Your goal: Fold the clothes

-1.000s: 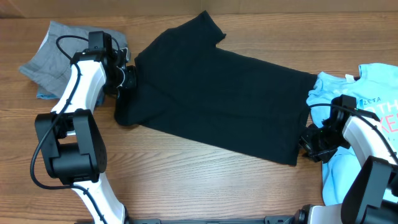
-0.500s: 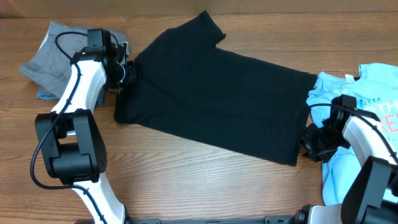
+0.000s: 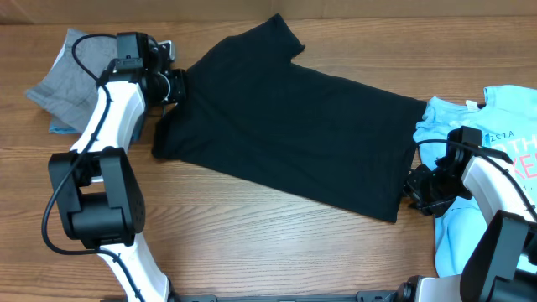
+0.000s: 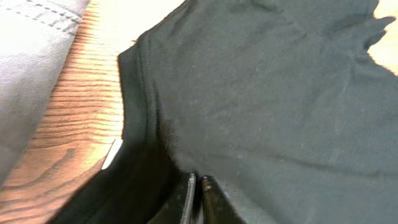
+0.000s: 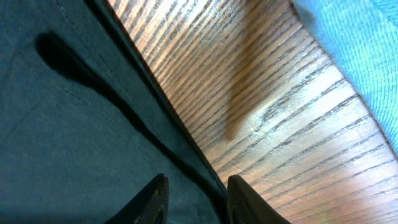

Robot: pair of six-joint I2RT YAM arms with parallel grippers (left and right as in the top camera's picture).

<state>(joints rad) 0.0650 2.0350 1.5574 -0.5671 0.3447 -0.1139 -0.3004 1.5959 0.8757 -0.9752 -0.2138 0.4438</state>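
1. The black T-shirt (image 3: 294, 126) lay spread across the middle of the table (image 3: 252, 243), running at a slant from upper left to lower right, with one sleeve pointing toward the far edge.
2. The left tool (image 3: 174, 86) sat at the shirt's left end. In the left wrist view its fingers were pressed almost together, with black cloth pinched between them.
3. A small white tab (image 4: 112, 154) showed at the shirt's edge, close to that tool, over bare wood.
4. The grey shorts (image 3: 63, 80) lay crumpled at the far left corner, just beside the left arm and apart from the shirt.
5. The right tool (image 3: 417, 191) was at the shirt's lower right corner. Its fingers stood partly apart, low over the table, with the shirt's hem running between them. No firm pinch on the cloth was visible.
6. The light blue tee (image 3: 495, 126) lay bunched at the right edge, partly under the right arm. A strip of bare wood separated it from the black hem in the right wrist view.
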